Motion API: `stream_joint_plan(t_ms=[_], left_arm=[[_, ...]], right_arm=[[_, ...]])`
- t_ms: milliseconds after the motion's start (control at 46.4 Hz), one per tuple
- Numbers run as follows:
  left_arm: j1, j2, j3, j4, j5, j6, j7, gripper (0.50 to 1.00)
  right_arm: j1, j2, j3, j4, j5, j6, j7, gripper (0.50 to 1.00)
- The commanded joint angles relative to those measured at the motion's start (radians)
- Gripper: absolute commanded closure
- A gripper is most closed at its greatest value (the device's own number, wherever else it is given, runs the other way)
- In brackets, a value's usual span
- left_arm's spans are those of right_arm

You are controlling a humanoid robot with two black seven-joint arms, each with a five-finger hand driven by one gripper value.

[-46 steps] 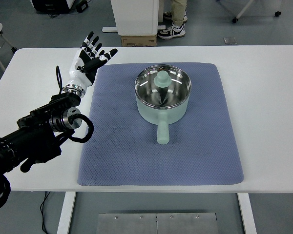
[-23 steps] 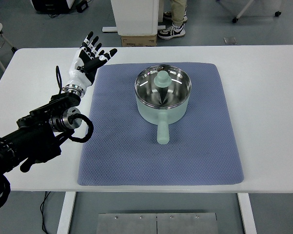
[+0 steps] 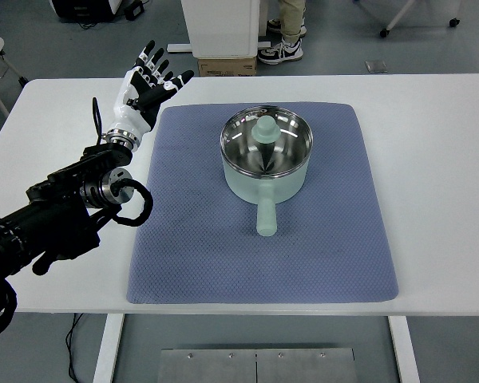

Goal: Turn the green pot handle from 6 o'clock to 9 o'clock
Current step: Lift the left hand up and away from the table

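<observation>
A pale green pot with a shiny steel inside stands on the blue-grey mat, toward its far middle. Its handle points straight toward me, at 6 o'clock. My left hand hovers over the white table at the mat's far left corner, fingers spread and holding nothing, well apart from the pot. Its black arm comes in from the lower left. The right arm does not show.
The white table runs beyond the mat on all sides. Past its far edge stand a white cabinet, a cardboard box and a person's shoes.
My left hand has risen a little and shifted toward the far edge of the table. The pot and its handle have not moved.
</observation>
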Motion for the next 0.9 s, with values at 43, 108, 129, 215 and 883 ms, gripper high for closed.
stream_joint_plan(t_ms=[43,108,129,215,883], left_arm=[[-0.017,0.004,0.000,-0.001,0.001,-0.002,0.000,0.500],[-0.029,0.009,0.000,-0.003,0.005,-0.008,0.000,0.500],[-0.032,0.012,-0.002,-0.003,0.008,-0.017,0.000,0.500],[-0.054,0.019,-0.002,-0.003,0.008,-0.058,0.000,0.500],[-0.222,0.231,0.000,-0.306,0.355,-0.011,0.000,0.500]], right_arm=[[0.000,0.000,0.000,0.000,0.000,0.000,0.000,0.500],[0.000,0.000,-0.001,0.000,0.000,0.000,0.000,0.500],[0.000,0.000,0.001,0.000,0.000,0.000,0.000,0.500],[0.000,0.000,0.001,0.000,0.000,0.000,0.000,0.500],[0.000,0.000,0.001,0.000,0.000,0.000,0.000,0.500]])
